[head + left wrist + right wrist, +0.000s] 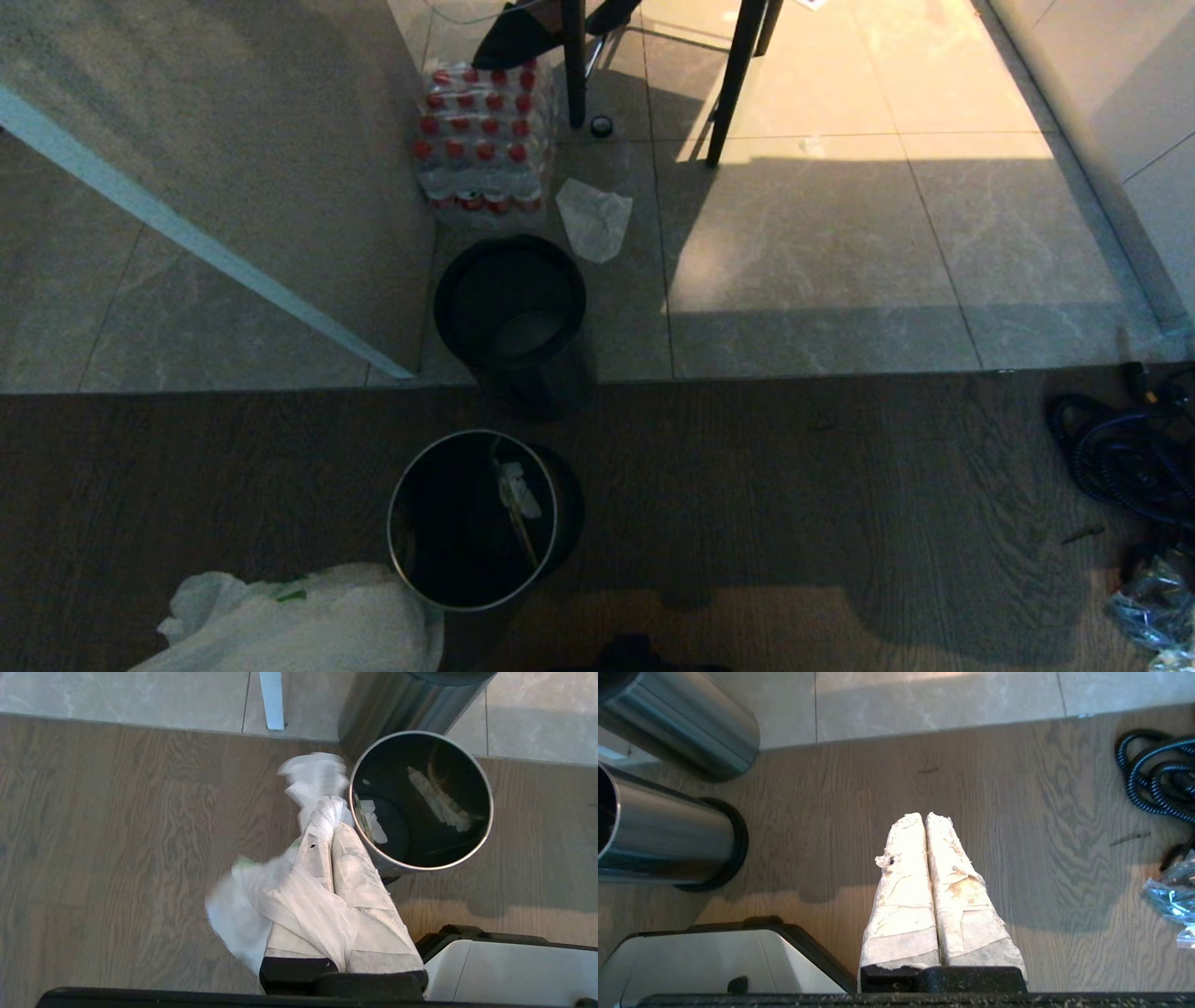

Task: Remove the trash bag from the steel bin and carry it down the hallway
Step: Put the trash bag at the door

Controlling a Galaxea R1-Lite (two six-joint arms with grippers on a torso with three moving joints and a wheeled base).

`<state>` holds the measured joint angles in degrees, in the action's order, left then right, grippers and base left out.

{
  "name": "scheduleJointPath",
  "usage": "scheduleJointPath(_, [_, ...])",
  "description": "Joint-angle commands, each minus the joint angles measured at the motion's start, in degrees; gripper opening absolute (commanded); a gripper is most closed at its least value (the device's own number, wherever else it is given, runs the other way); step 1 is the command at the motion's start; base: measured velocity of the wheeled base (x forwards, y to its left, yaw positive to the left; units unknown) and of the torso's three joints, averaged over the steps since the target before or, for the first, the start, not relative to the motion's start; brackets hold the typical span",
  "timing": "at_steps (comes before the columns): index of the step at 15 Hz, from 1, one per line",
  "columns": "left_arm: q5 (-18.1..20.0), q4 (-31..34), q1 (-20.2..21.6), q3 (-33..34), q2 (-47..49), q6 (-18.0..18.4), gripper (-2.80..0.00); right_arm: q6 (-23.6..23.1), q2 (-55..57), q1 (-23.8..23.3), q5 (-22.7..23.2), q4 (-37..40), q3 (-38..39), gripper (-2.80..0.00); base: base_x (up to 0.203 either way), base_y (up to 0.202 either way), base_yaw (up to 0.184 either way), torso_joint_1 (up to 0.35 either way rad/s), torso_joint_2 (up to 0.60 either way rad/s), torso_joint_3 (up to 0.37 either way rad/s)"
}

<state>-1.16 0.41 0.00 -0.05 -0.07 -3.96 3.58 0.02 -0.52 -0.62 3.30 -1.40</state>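
You are looking down from the robot's head at a floor split in two: pale marble-look tiles farther away and darker wood-grain flooring nearer the robot. A grey wall panel with a light edge strip fills the far left.

The trash bag, thin white plastic with a little green print, sits at the near left edge of your head view, just beside the steel bin and outside it. From the left wrist camera you see the left gripper with its two tape-wrapped fingers pressed together, pinching a twisted bunch of the bag's plastic between them; the rest of the bag drapes below and to one side of the fingers.

The steel bin stands upright on the wood flooring, directly ahead of the robot, with its silver rim and dark inside. A few pale scraps lie inside it. Just beyond it, at the line where wood meets tile, stands a second, steel-sided round bin.

The right gripper hangs over bare wood flooring with its fingers closed against each other, holding nothing.

Farther off you have a shrink-wrapped pack of red-capped bottles, a flat white wrapper scrap on the tiles, dark furniture legs, and a coil of dark cable at the right.
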Motion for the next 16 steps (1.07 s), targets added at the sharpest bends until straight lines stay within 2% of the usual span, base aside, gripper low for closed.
scheduleJointPath(1, [-0.1, 0.0, 0.0, 0.0, 0.2, -0.1, -2.8, 0.0, -0.1, 0.0, 0.0, 0.0, 0.0, -2.8, 0.0, 0.0, 0.0, -0.001, 0.0, 0.15])
scheduleJointPath(16, [-0.1, 0.0, 0.0, 0.0, 0.2, 0.0, -2.8, 0.0, -0.1, 0.0, 0.0, 0.0, 0.0, -2.8, 0.0, 0.0, 0.0, 0.002, 0.0, 0.2])
